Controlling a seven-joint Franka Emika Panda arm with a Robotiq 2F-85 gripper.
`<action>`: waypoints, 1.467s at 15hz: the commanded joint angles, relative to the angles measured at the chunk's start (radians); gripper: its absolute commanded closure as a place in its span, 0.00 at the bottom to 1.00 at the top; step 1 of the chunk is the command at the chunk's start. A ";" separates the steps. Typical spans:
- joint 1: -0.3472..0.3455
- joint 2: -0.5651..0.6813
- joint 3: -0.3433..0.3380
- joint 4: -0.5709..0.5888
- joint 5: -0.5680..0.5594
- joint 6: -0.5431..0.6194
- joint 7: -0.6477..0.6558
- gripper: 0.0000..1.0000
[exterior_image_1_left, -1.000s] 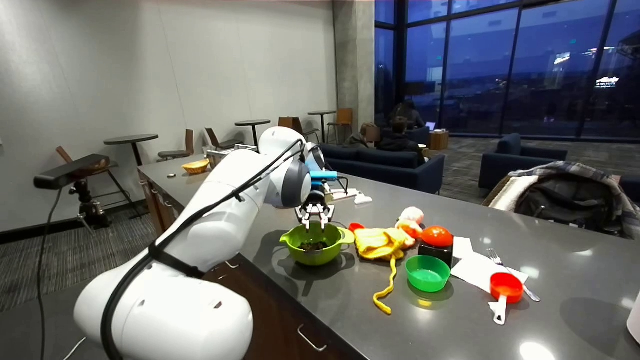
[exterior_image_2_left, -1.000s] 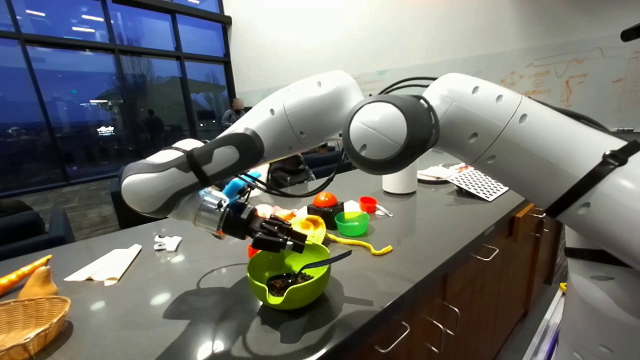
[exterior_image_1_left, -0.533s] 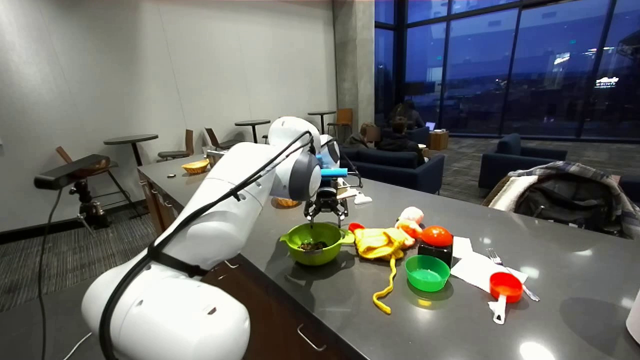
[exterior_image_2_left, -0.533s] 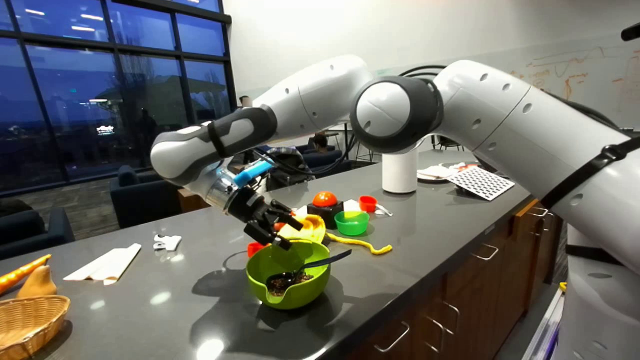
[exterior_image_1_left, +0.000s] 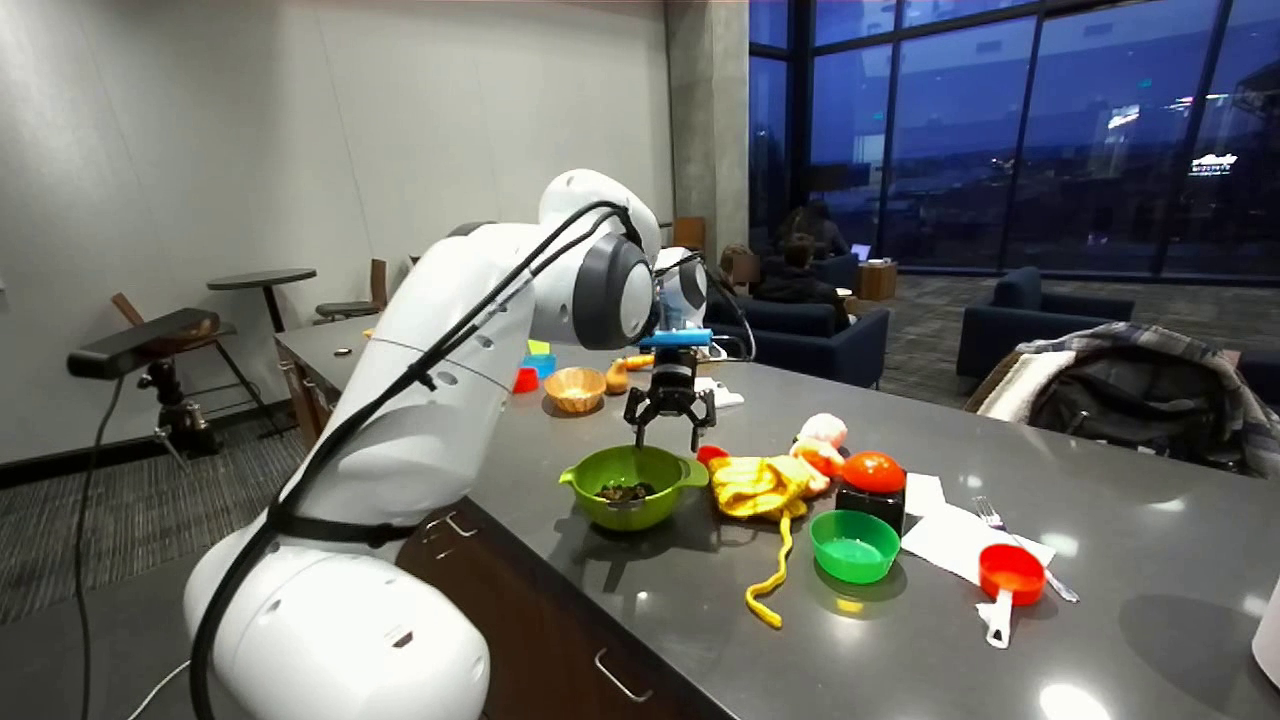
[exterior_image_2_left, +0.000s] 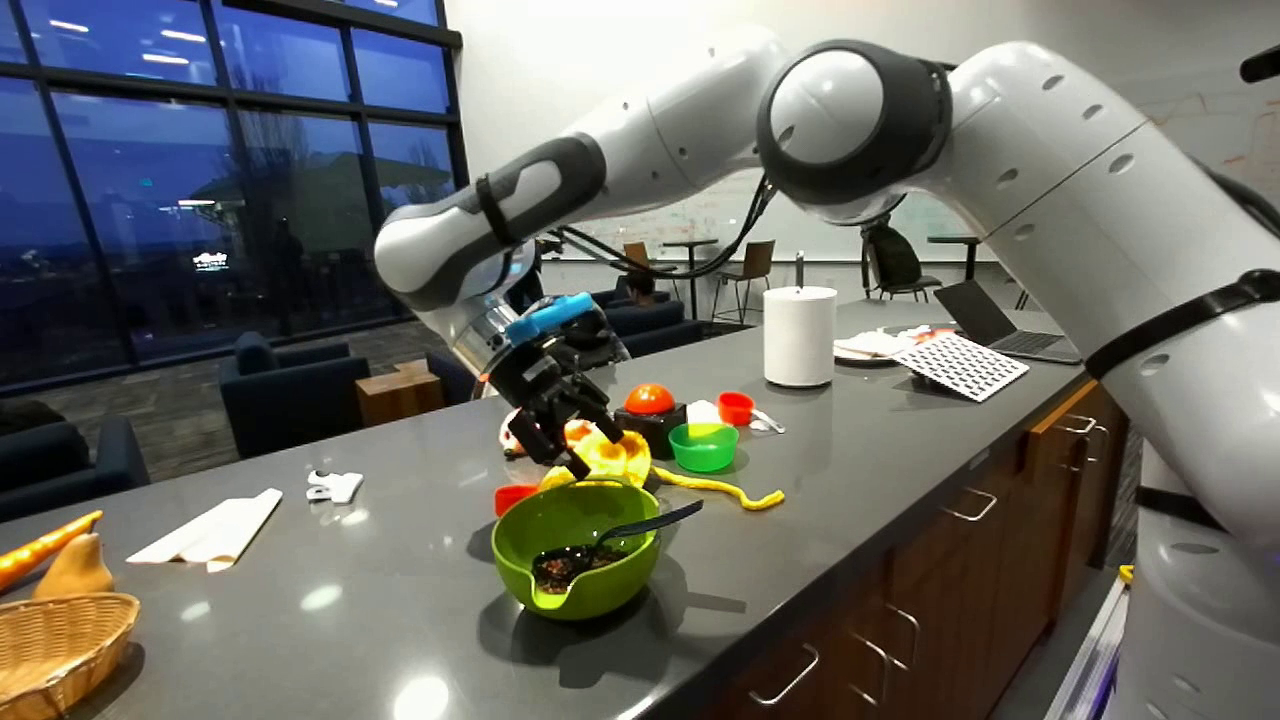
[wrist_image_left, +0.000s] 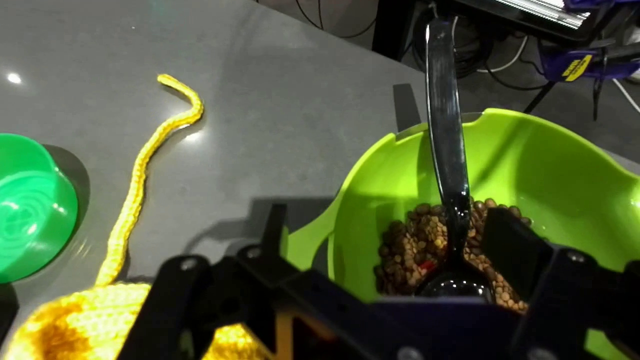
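Observation:
My gripper (wrist_image_left: 392, 232) stands open with nothing between its fingers. In both exterior views it hangs above the rim of a lime-green bowl (exterior_image_1_left: 630, 515), near the handle side. That bowl (exterior_image_2_left: 610, 590) is upright on the counter. Brown beans and small pale pieces (wrist_image_left: 405, 250) lie in it, with a bit of red among them. A black spoon (wrist_image_left: 443, 100) rests with its head in the beans and its handle leaning out over the rim. In the wrist view one finger covers part of the beans, and the gripper body hides the lower part of the spoon's head.
Beside the bowl lies a yellow knitted thing (exterior_image_1_left: 750, 485) with a long cord. Near it stand a green cup (exterior_image_1_left: 855, 550), an orange dome on a black box (exterior_image_2_left: 650, 400) and a red measuring cup (exterior_image_1_left: 1012, 572). A wicker basket (exterior_image_2_left: 60, 640) sits farther along the counter.
The jaws have spread wide. In the exterior views the gripper has moved from over the bowl's middle toward its handle side and slightly up. Bowl and spoon have stayed put.

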 joint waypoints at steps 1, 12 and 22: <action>-0.047 -0.188 -0.040 -0.238 0.121 0.134 0.047 0.00; -0.128 -0.598 -0.135 -0.776 0.370 0.460 0.046 0.00; -0.121 -0.783 -0.155 -1.134 0.445 0.631 -0.096 0.00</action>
